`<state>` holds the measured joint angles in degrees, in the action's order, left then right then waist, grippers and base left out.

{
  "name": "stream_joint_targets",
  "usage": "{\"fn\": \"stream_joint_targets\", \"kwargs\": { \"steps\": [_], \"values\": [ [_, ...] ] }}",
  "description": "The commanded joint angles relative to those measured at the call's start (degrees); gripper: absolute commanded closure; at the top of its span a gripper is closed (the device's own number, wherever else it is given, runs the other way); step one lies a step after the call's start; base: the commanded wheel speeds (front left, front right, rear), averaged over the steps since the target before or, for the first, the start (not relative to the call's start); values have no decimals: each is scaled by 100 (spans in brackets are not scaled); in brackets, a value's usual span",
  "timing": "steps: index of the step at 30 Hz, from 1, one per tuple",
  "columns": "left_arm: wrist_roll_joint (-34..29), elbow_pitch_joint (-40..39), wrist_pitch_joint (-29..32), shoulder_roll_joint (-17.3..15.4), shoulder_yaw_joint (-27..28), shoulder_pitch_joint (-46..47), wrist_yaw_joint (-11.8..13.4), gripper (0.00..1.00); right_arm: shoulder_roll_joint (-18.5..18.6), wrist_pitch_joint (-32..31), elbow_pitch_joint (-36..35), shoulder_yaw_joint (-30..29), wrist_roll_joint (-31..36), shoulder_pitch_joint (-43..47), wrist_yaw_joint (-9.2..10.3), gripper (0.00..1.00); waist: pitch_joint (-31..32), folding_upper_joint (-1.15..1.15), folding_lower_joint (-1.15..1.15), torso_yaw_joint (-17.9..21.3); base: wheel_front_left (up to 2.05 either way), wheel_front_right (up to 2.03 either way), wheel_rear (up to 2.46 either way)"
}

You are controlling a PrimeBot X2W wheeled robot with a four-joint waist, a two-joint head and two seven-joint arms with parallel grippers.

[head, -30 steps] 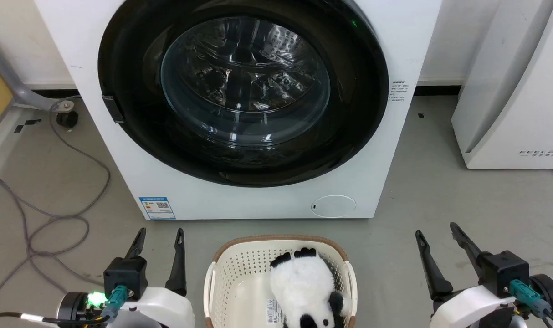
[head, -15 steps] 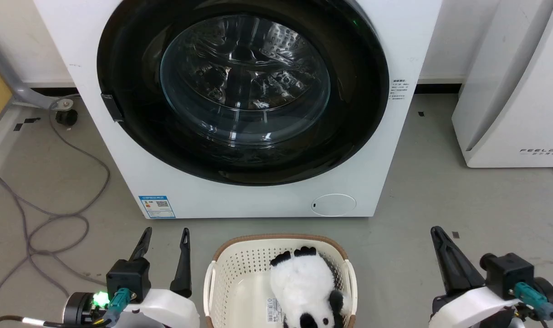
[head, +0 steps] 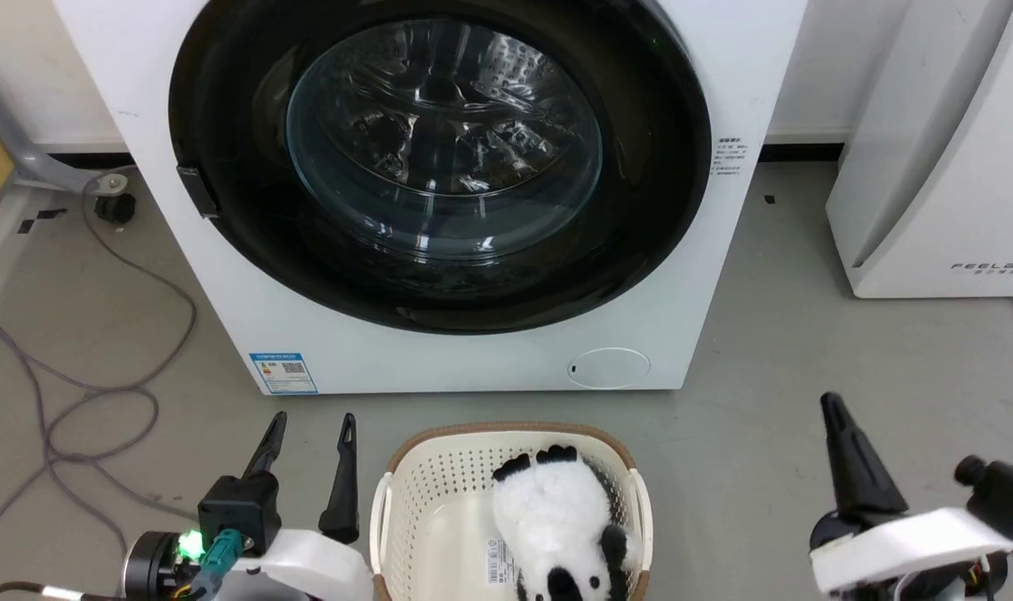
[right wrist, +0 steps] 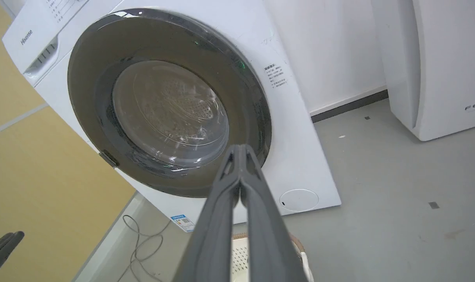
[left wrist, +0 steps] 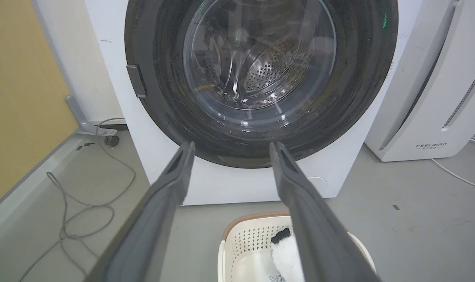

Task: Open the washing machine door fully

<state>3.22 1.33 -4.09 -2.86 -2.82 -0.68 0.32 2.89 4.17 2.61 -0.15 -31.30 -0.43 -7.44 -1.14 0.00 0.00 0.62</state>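
- The washing machine (head: 473, 367) is recorded as a big white box on the grey floor (head: 807, 334), straight ahead in the head view.
- The washing machine door (head: 440, 159) — round, glossy black, with domed clear glass at its centre — is seen shut, flush against the machine's front. Perforated drum steel is made out through the glass.
- A small dark block (head: 191, 190) is noted on the door's left rim; what it is cannot be told.
- A blue label (head: 283, 372) is fixed at the front's lower left and a small round flap (head: 608, 367) at its lower right.
- The left pincer (head: 313, 421) is held low at the lower left, well apart from the door, fingers spread and nothing between them. In the left wrist view the door's lower rim is framed by the two fingers.
- The right pincer (head: 836, 413) is held at the lower right, clear of the machine. In the right wrist view its fingers are seen pressed together at the tips — nothing is pinched.
- A cream basket (head: 406, 467) is set on the floor between the pincers, near the machine's foot; a panda plush (head: 548, 517) is laid in it.
- A white FEELBIRD appliance (head: 932, 167) is placed to the machine's right; a grey cable (head: 98, 401) is looped on the floor to its left.
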Motion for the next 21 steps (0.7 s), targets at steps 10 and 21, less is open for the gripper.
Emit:
{"fn": "stream_joint_targets", "kwargs": {
  "steps": [10, 21],
  "values": [
    [156, -23, -163, -1, -38, 275, -56, 0, 5, 126, 529, -244, -1596, -824, -2, 100, -230, 0, 0, 34, 0, 0, 0],
    [209, -120, -295, -1, -56, 566, -189, 0, 315, 138, 1332, -322, -2485, -2148, -2, 100, -643, 0, 0, 57, 0, 0, 0]
  ]
}}
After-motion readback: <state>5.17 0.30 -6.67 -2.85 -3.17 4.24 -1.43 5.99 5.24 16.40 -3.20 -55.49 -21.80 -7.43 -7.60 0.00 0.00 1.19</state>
